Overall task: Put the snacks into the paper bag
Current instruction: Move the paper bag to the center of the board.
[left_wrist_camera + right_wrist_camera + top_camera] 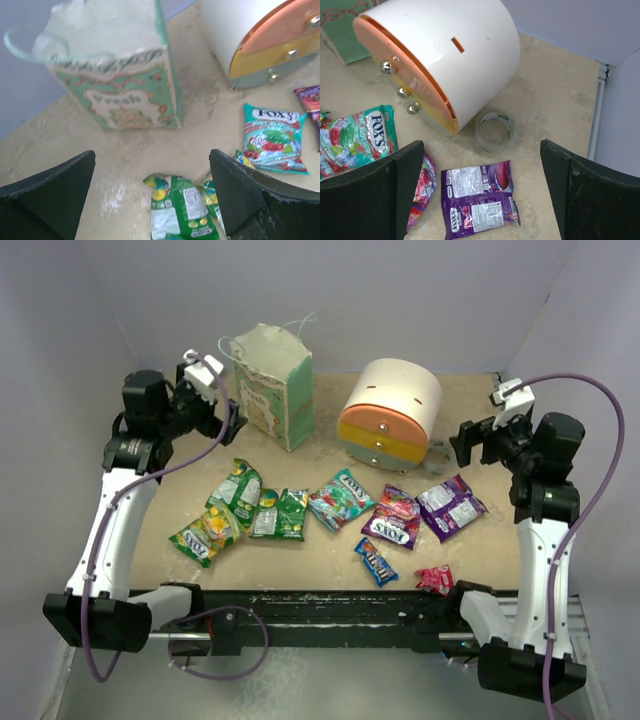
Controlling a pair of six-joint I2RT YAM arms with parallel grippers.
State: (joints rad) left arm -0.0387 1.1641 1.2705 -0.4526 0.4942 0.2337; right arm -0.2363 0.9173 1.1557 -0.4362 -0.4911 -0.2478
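Observation:
The paper bag [272, 385] stands upright and open at the back left; the left wrist view shows its "Fresh" print [120, 85]. Several snacks lie in a row on the table: green packets [238, 490] [280, 515], a yellow-green one [205, 535], a teal one [341, 498], a purple-red one [392, 517], a purple one [450, 507], a blue one [376, 562] and a red one [434, 579]. My left gripper [232, 423] [152, 160] is open and empty, raised beside the bag over a green packet [177, 210]. My right gripper [465, 440] [481, 165] is open and empty above the purple packet [477, 197].
A round white, orange and yellow drawer unit [390, 412] [445, 55] stands at the back middle, right of the bag. A clear tape roll [438, 455] [494, 131] lies beside it. Grey walls close the back and sides.

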